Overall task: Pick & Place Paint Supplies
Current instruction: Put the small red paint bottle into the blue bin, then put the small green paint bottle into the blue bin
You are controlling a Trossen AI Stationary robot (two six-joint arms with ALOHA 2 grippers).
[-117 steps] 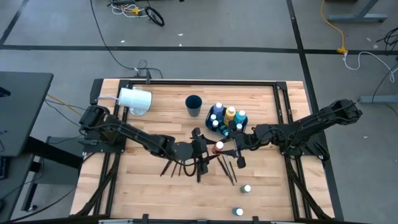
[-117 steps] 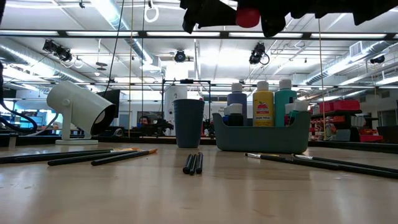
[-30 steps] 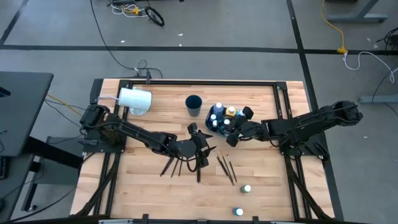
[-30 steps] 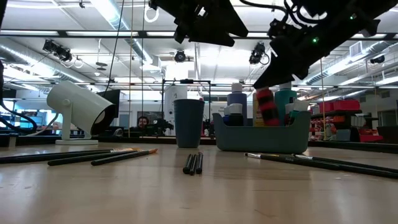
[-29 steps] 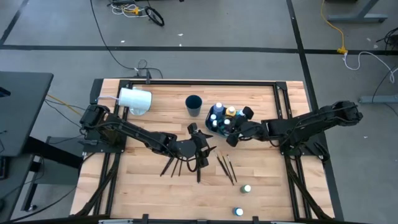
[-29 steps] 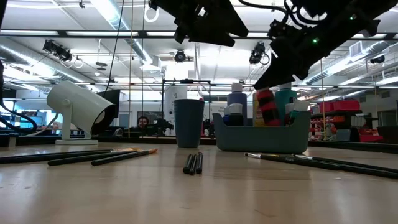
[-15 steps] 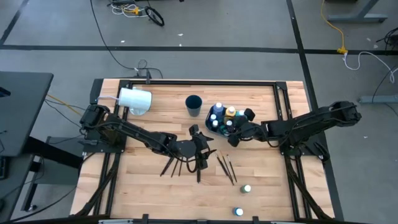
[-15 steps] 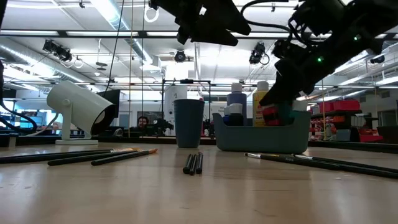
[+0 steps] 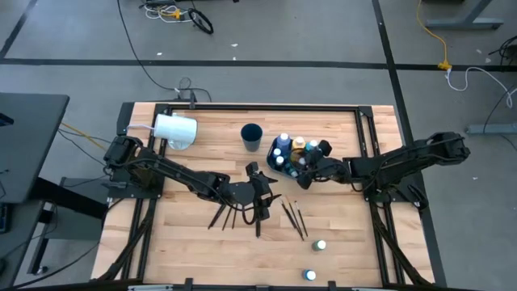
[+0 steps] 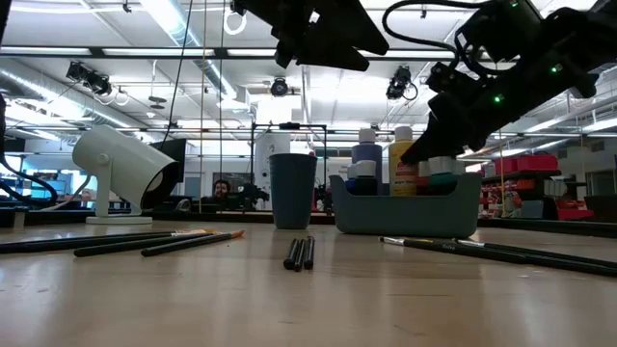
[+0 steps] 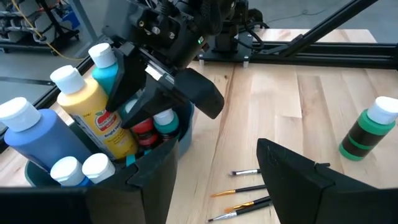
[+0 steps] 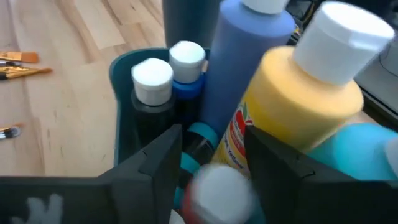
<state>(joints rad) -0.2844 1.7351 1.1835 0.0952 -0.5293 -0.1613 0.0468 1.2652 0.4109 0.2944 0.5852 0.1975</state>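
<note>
A teal caddy [image 9: 273,158] [image 10: 405,214] holds tall blue [image 11: 37,140], yellow [image 11: 93,112] and teal [image 11: 107,70] white-capped bottles plus smaller ones [image 12: 152,81]. My right gripper [image 9: 307,166] [image 12: 211,134] reaches down into the caddy, part open around a small red paint bottle [image 11: 144,132]. My left gripper [image 9: 260,190] [image 11: 214,152] hangs open above the table's middle, over the loose dark brushes [image 9: 234,215]. More brushes [image 9: 295,218] [image 11: 249,186] lie flat near the caddy. One green and one blue white-capped bottle [image 9: 321,244] [image 9: 309,275] stand toward the near edge. My right gripper has the red bottle loose between its two parted fingers [image 12: 155,165], just below the white cap [image 12: 221,186]. The fingers slant down from above and from the table's right. The bottle is tilted, with its lower end inside the caddy among the other bottles.
A dark blue cup [image 9: 251,136] [image 10: 292,190] stands left of the caddy. A large white cylinder [image 9: 174,129] [image 10: 120,173] sits at the far left corner. A green bottle [image 11: 367,130] stands on bare wood right of the brushes.
My right gripper has moved down into the caddy and let go of the red bottle. The bottle, above the caddy's rim a second ago, has sunk behind the caddy's wall in the low view. The left arm has moved down a little.
</note>
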